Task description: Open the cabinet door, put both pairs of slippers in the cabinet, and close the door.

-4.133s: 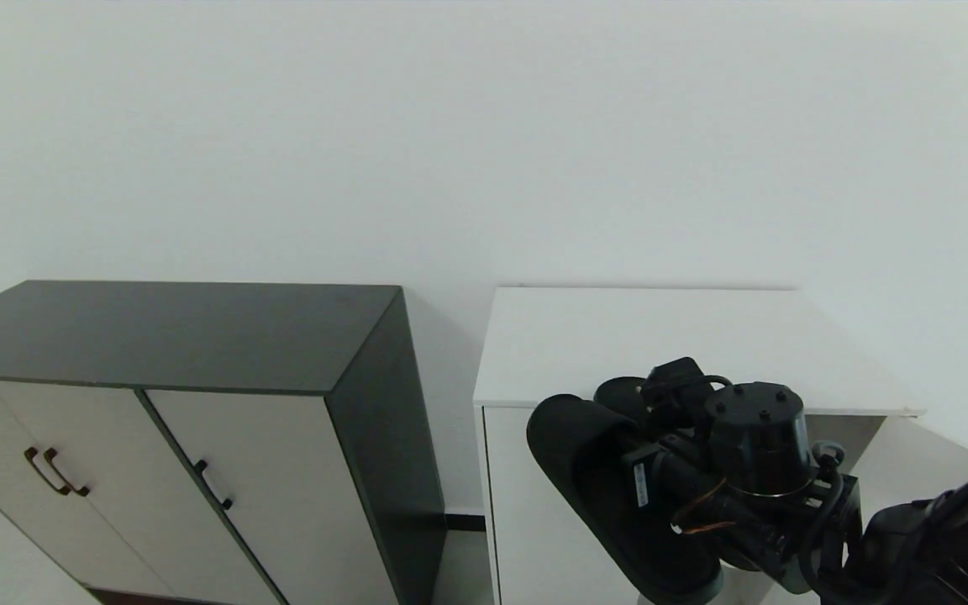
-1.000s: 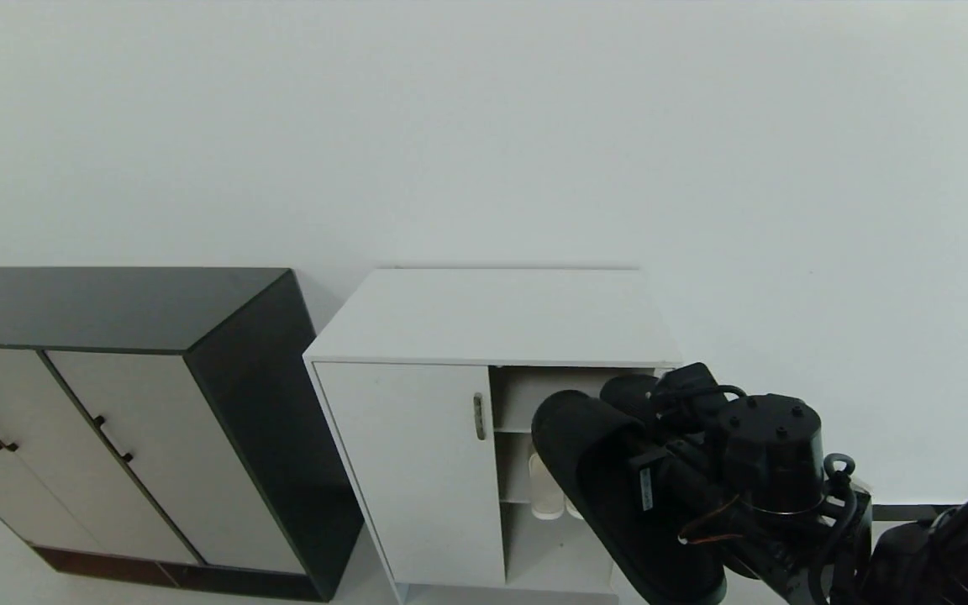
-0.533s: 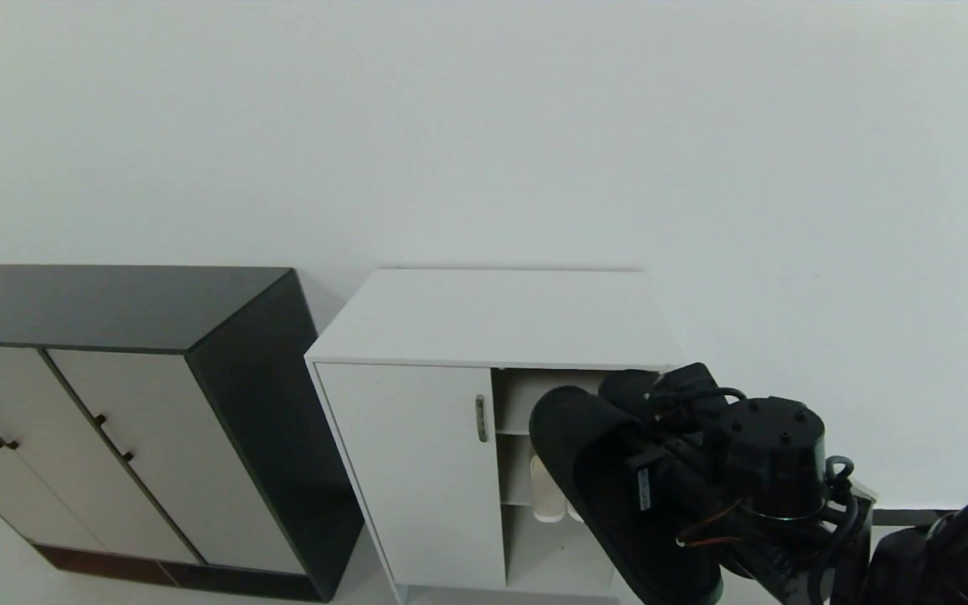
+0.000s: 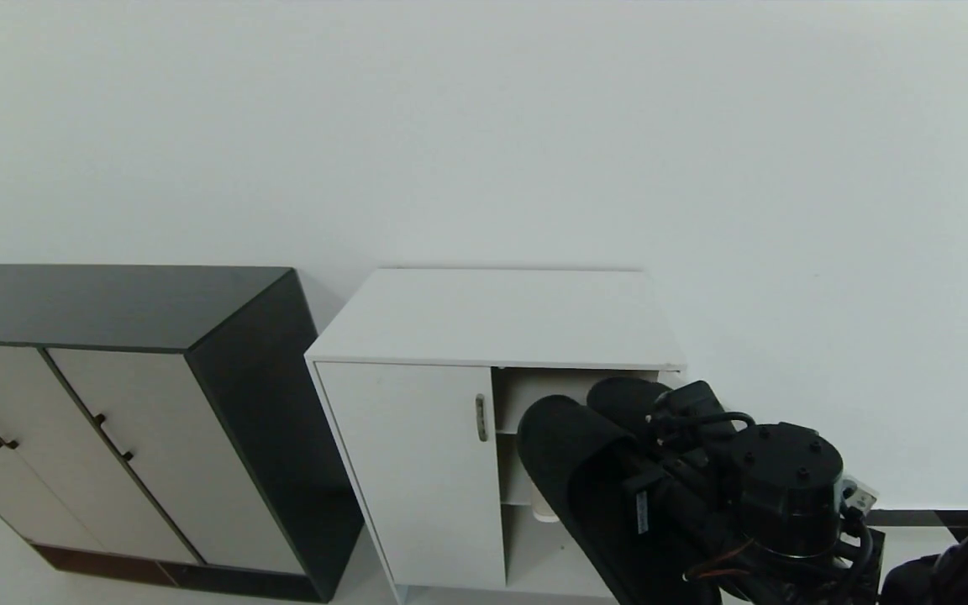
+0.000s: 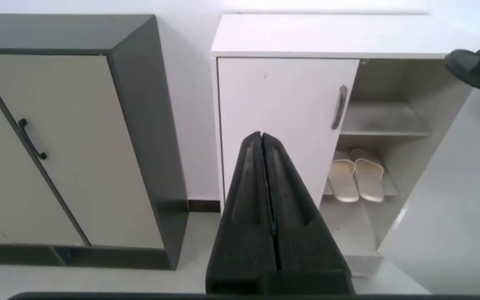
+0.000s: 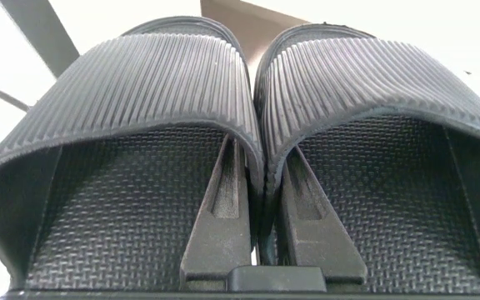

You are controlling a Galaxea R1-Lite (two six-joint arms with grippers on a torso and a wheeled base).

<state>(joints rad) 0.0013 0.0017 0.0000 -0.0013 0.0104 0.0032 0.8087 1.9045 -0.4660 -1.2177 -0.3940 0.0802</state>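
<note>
**Head view.** White cabinet (image 4: 492,319), one compartment exposed. Black slippers (image 4: 585,470) are carried just before its opening.

**Left wrist view.** Left gripper (image 5: 262,142), fingers pressed together, nothing held. White slippers (image 5: 355,179) are lodged on the middle shelf, with the open door (image 5: 461,200) alongside.

**Right wrist view.** Right gripper (image 6: 261,200), clamped on the black pair's adjoining inner walls.

**Step judged.** The second pair is being stowed. It is to be passed onto a free shelf and released, and the door then shut.

Right arm (image 4: 786,504) matte black — round wrist cap (image 4: 786,458), screws (image 4: 802,473), looped cables (image 4: 707,417), white label (image 4: 640,512); left gripper (image 5: 262,137) black, tapered.
</note>
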